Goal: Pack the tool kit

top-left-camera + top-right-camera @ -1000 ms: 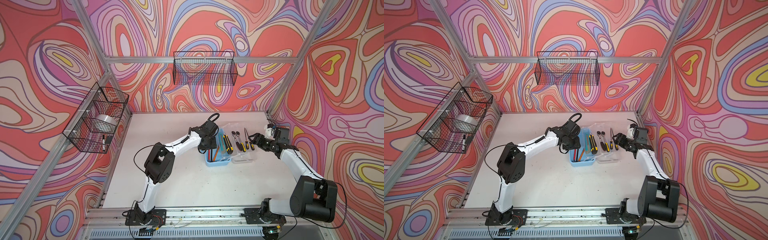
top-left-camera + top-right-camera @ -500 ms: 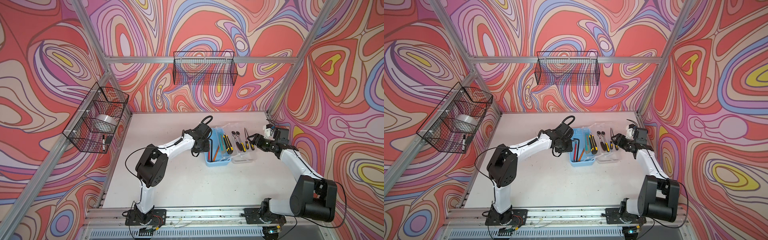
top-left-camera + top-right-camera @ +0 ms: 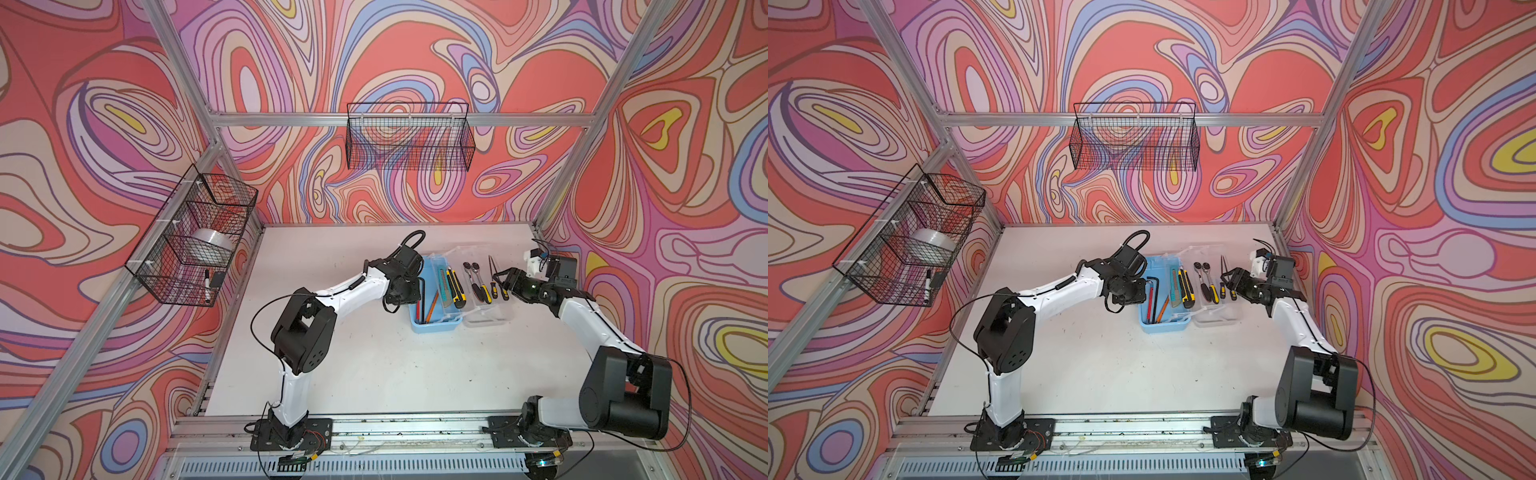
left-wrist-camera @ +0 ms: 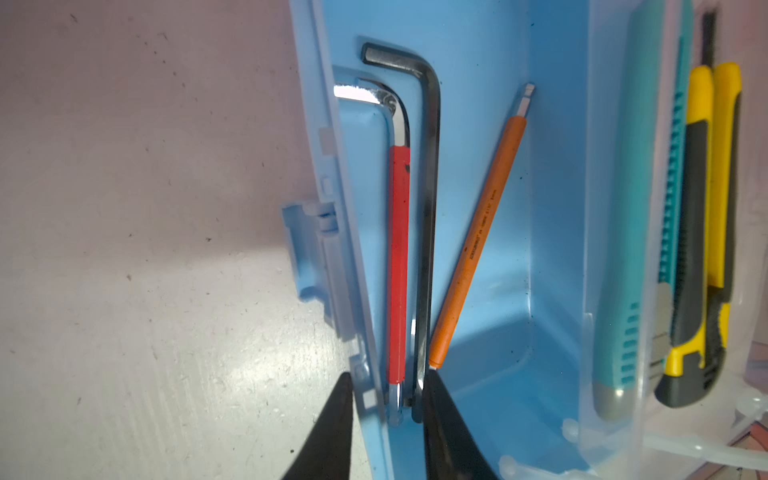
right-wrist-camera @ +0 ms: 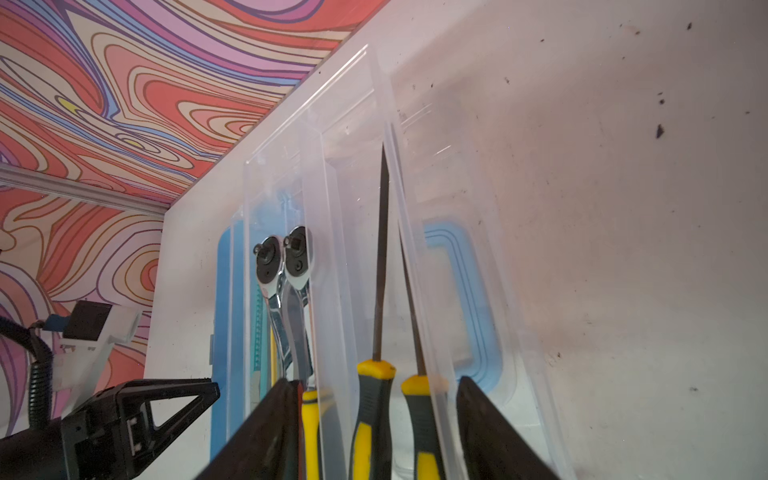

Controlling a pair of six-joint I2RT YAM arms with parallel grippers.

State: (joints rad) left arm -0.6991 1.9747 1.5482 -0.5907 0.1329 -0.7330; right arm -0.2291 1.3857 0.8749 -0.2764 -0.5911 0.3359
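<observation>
Open tool kit (image 3: 434, 327) on the white surface (image 3: 374, 365), a claw at each side.
It lies between the two arms, its clear lid (image 3: 486, 318) laid flat to the right. The left claw (image 4: 388, 374), narrowly spread, straddles the kit's outer wall and the near ends of the red hex key (image 4: 397, 257) and black hex key (image 4: 430, 208); an orange hex key (image 4: 482, 232) slants beside them. The right claw (image 5: 374, 379), spread wide, flanks two screwdrivers (image 5: 372, 415) in the lid, ratchets (image 5: 286, 270) alongside.
</observation>
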